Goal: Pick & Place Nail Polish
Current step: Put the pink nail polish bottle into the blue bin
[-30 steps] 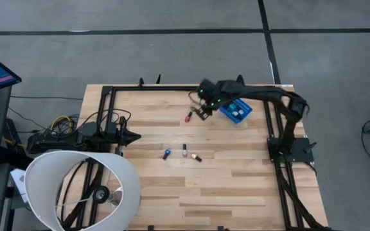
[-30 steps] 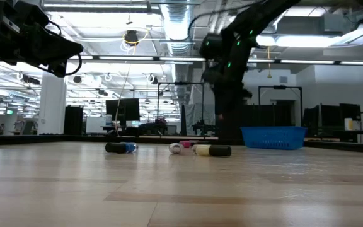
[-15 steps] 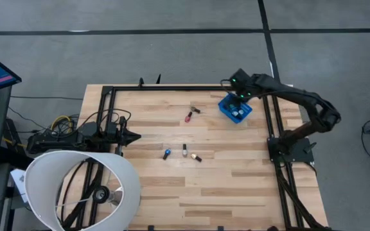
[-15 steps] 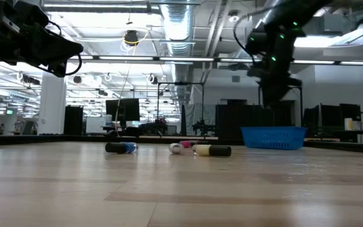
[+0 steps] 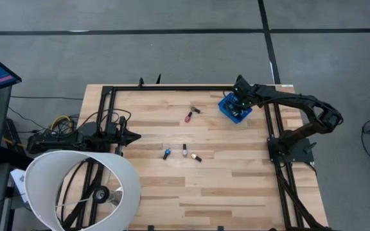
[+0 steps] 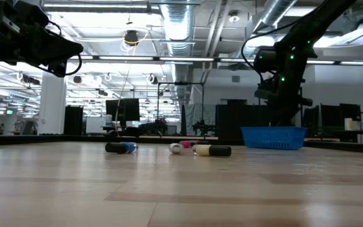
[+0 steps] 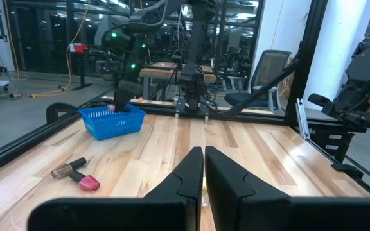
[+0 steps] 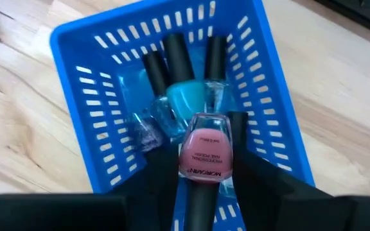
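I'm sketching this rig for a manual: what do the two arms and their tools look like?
Both arms are dark, slim and jointed. The right arm carries small green lights near its wrist; its tool has two flat black fingers. The left arm trails black cables, and its tool has two angular dark fingers.

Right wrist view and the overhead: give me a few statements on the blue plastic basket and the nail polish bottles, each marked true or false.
1. The right gripper is shut on a pink nail polish bottle above the blue slotted plastic basket. True.
2. The basket is empty. False: a teal bottle and others with dark caps lie in it.
3. Bottles lie loose on the wooden table. True: a blue-capped bottle is one.
4. The left gripper is over the basket. False: it is shut and waits at the table's left side.
5. The pink bottle is held by its glass body. False: the fingers close on its dark cap.
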`<act>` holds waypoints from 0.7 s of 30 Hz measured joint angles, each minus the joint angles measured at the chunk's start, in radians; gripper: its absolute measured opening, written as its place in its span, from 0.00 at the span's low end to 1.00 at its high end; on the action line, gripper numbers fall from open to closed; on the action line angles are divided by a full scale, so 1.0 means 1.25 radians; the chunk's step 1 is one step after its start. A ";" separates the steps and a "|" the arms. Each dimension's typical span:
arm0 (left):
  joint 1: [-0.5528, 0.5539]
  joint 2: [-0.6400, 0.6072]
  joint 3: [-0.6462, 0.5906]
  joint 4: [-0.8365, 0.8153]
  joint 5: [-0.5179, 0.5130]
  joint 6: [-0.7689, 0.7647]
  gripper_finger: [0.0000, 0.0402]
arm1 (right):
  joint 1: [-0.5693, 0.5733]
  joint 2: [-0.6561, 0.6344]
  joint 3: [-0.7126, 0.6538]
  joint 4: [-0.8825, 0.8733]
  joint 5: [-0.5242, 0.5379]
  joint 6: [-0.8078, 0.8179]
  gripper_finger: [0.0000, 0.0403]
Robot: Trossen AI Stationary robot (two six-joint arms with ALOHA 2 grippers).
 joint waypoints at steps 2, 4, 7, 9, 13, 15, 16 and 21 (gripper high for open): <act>0.000 0.000 0.000 0.000 0.000 0.000 0.03 | 0.007 0.000 -0.001 0.008 0.001 -0.005 0.29; 0.000 0.000 0.000 0.000 0.000 0.000 0.03 | 0.011 0.000 -0.001 0.012 0.004 -0.005 0.29; 0.000 0.000 0.000 0.000 0.000 0.000 0.03 | 0.012 0.000 -0.001 0.028 0.008 -0.005 0.30; 0.000 0.000 0.000 0.000 0.000 0.000 0.03 | 0.012 0.006 -0.001 0.029 0.010 -0.005 0.30; 0.000 0.000 0.000 0.000 0.000 0.000 0.03 | 0.018 0.050 0.000 0.023 0.018 -0.005 0.30; 0.000 0.000 0.000 0.000 0.000 0.000 0.03 | 0.024 0.076 0.000 0.023 0.019 -0.006 0.30; 0.000 0.000 0.000 0.000 0.000 0.000 0.03 | 0.029 0.092 0.000 0.024 0.019 -0.008 0.30; 0.000 0.000 0.000 0.000 0.000 0.000 0.03 | 0.034 0.134 0.004 0.030 0.023 -0.026 0.31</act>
